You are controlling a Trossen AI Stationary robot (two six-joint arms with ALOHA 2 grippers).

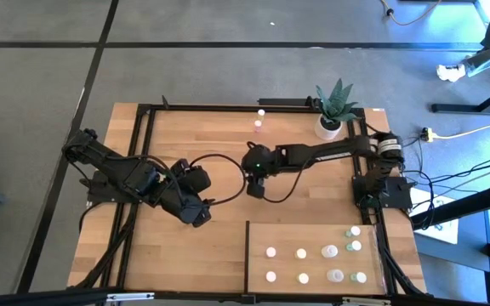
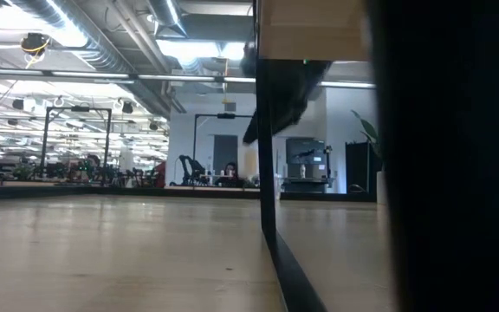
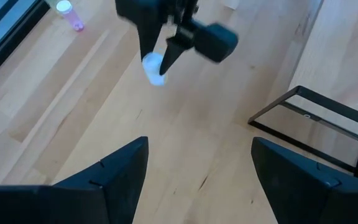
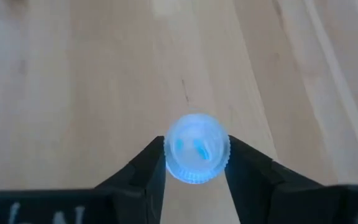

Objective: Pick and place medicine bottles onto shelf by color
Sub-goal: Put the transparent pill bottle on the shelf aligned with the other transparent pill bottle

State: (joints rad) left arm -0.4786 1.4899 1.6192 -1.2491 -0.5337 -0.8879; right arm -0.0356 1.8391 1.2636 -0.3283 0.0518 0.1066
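My right gripper hangs over the middle of the table, shut on a small medicine bottle with a bluish-white ribbed cap. The left wrist view shows that bottle at the right gripper's fingertips. My left gripper waits open over the table's left half, with nothing between its fingers. The shelf, a pale panel with a dark edge, lies at the near right, and several bottles stand on it. Two more bottles stand near the far edge, one of them pink. My right gripper pinches the bottle between its two fingers, one on each side of the round cap's ribbed rim. The fingers slant down from the table's right side. The bottle stands upright, cap up, clear of the tabletop.
A white pot with a green plant stands at the far right by the right arm. A black frame runs along the table's edges, and a dark post rises in the low view. Bare wood lies between the grippers and the shelf.
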